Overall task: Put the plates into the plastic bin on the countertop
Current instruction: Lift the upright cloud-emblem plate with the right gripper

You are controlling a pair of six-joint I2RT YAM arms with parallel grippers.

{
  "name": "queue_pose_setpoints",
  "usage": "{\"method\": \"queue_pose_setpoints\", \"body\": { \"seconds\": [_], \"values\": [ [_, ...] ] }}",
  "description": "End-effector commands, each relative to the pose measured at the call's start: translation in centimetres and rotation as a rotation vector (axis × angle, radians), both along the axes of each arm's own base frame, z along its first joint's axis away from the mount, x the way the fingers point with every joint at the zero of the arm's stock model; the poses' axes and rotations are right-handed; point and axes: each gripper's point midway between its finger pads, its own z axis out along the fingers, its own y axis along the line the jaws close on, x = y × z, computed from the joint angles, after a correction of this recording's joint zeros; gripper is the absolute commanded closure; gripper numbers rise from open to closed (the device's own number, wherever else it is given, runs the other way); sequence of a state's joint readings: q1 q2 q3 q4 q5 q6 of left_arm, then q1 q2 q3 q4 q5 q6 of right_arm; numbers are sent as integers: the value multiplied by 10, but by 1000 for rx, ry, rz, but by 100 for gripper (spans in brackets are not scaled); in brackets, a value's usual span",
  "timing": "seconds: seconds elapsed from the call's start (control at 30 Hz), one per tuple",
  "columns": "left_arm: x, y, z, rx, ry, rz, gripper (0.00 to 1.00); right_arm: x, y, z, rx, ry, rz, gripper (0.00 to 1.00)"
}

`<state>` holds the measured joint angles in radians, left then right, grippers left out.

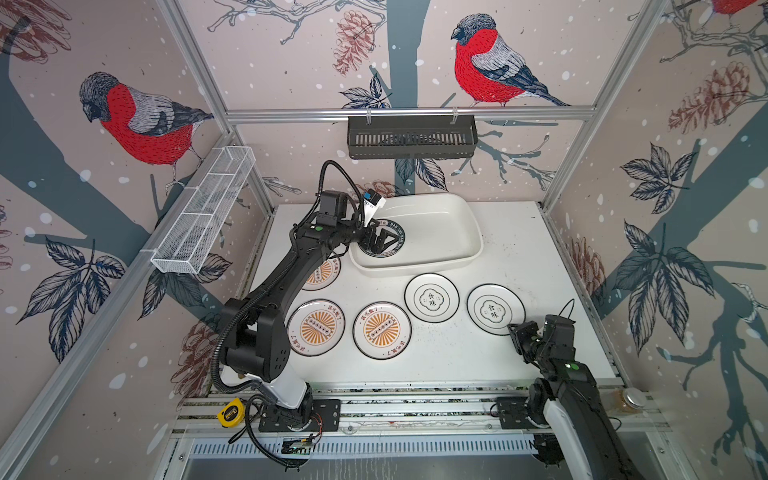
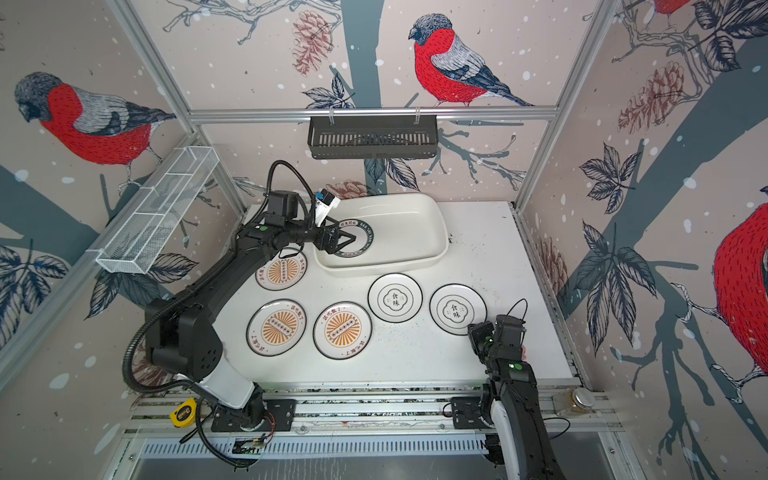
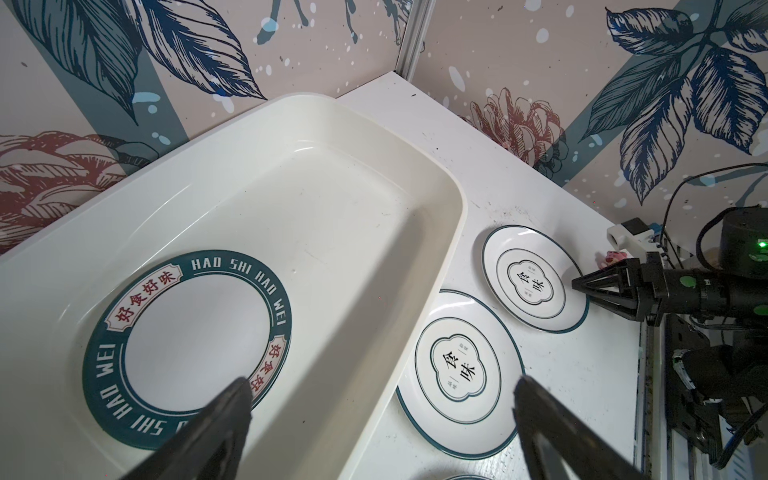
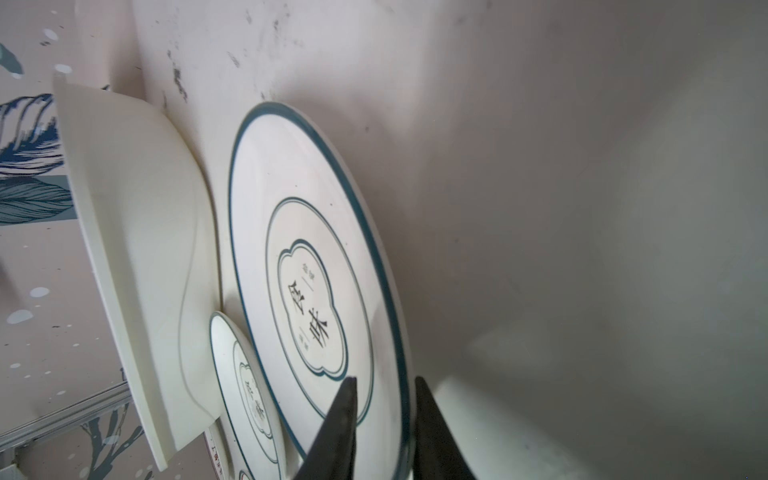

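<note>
At far left, wire basket: fixed on the wall, well apart from the work.
Left claw: wide and empty. It hangs over the left end of the bin, well above the lettered plate.
Lettered plate: lies flat inside the bin. If another one is under it, I cannot tell.
Sunburst plates: three on the surface, in front of the bin's left part. The far one is partly hidden under the left arm.
Emblem plates: the left emblem plate and the right emblem plate lie flat on the surface, near each other but apart.
Right claw: narrow, with one finger over the face of the right emblem plate and one outside its near rim. If it pinches already, I cannot tell.
Risk, grip: the hold is only on a thin rim, so the plate may tip or slip out when lifted.
Risk, push: if the fingers close off-centre, the plate may slide into its neighbour.
Risk, arms: the left arm is over the bin, so the right arm may meet it there.
</note>
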<state>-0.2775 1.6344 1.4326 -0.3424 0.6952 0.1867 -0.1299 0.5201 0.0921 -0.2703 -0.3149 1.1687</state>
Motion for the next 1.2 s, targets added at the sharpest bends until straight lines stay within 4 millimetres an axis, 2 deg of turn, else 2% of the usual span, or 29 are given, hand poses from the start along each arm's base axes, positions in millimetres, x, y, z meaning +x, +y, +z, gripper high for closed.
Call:
{"method": "queue_pose_setpoints", "body": {
  "seconds": [0.0,0.4,0.67,0.77,1.0,1.17],
  "values": [
    [4,-3,5,-18,-28,-5,3,-25,4,-30,38,129,-13,75],
    [5,-4,4,-25,-27,-9,3,-23,6,-36,57,113,-17,76],
    [5,-5,5,-32,-25,-14,3,-22,6,-38,58,120,-11,88],
    [5,-5,7,-34,-29,-14,3,-21,6,-36,57,113,-14,95],
    [7,-6,9,-34,-26,-14,3,-16,3,-29,49,91,-24,98],
    [7,-6,14,-34,-28,-13,3,-10,-1,-17,37,50,-31,99]
  ]
}}
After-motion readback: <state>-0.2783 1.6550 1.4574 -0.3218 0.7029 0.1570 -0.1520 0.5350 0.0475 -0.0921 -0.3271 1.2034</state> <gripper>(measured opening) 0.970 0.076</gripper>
